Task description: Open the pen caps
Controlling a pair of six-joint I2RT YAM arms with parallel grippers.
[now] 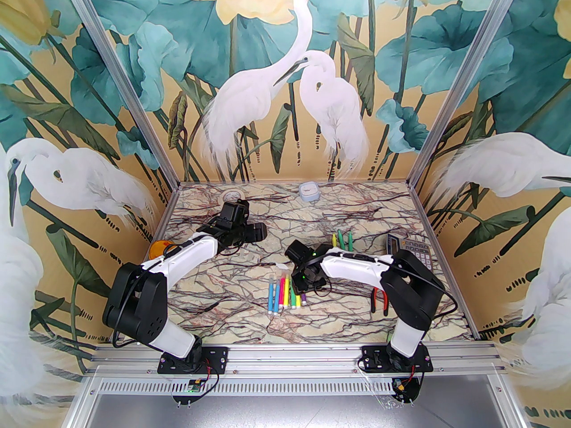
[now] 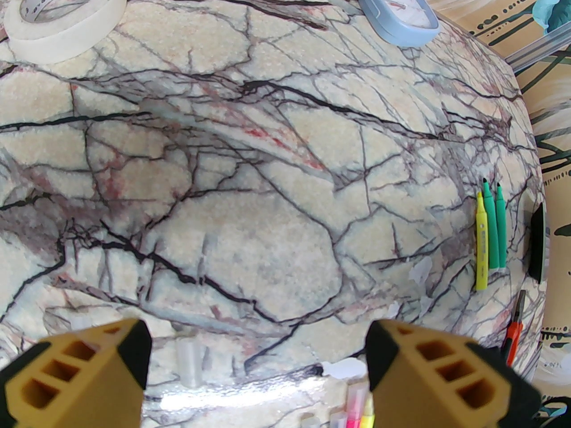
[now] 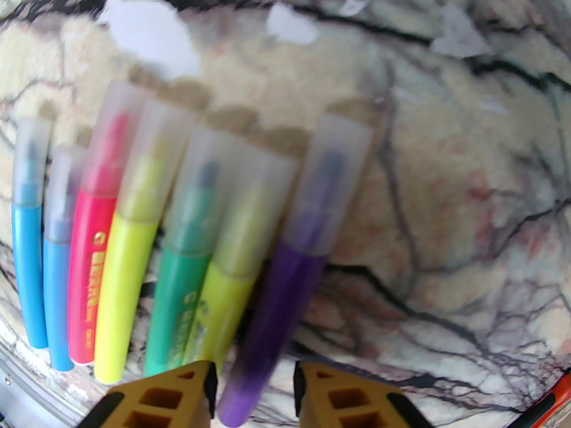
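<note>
The left arm stretches forward, left claw [image 2: 256, 355] spread wide. The right arm bends inward toward the middle, right claw [image 3: 252, 372] pointed down, jaws narrowly apart.

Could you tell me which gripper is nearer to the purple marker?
Right. The right gripper straddles the purple marker at its barrel end, a finger on each side. The left gripper hovers far off at the back left, near the tape roll.

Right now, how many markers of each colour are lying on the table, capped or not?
Blue markers: 2
Pink marker: 1
Yellow markers: 3
Green markers: 3
Purple marker: 1
Total: 10
</note>
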